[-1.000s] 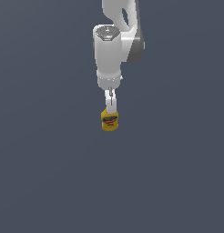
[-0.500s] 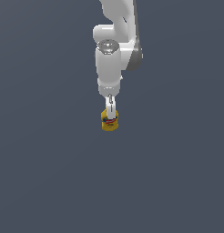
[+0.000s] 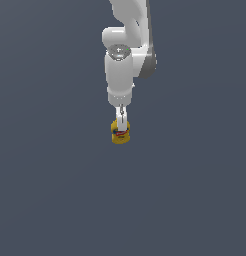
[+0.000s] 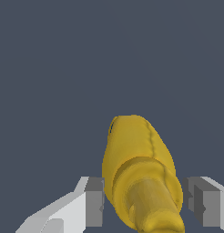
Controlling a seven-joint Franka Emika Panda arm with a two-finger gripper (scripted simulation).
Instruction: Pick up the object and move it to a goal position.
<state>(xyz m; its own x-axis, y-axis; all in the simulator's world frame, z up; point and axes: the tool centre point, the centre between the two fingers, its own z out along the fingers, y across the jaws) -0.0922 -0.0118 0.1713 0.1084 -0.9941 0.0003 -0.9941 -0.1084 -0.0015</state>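
Observation:
The object, a small yellow mustard bottle (image 3: 118,138) with a blue-and-red label, stands upright on the dark floor. My white gripper (image 3: 122,130) hangs straight down over it, with the fingers reaching along the bottle's sides. In the wrist view the bottle (image 4: 132,145) fills the space between the two grey finger pads (image 4: 94,202), its cap pointing toward the camera. One pad sits against the bottle's side and the other stands a sliver away. The jaws are open around the bottle.
The plain dark grey floor (image 3: 55,200) stretches in every direction with nothing else on it. The white arm (image 3: 130,30) rises above the gripper toward the top of the exterior view.
The arm has lowered straight down, bringing the fingers further around the bottle. The bottle itself has not moved.

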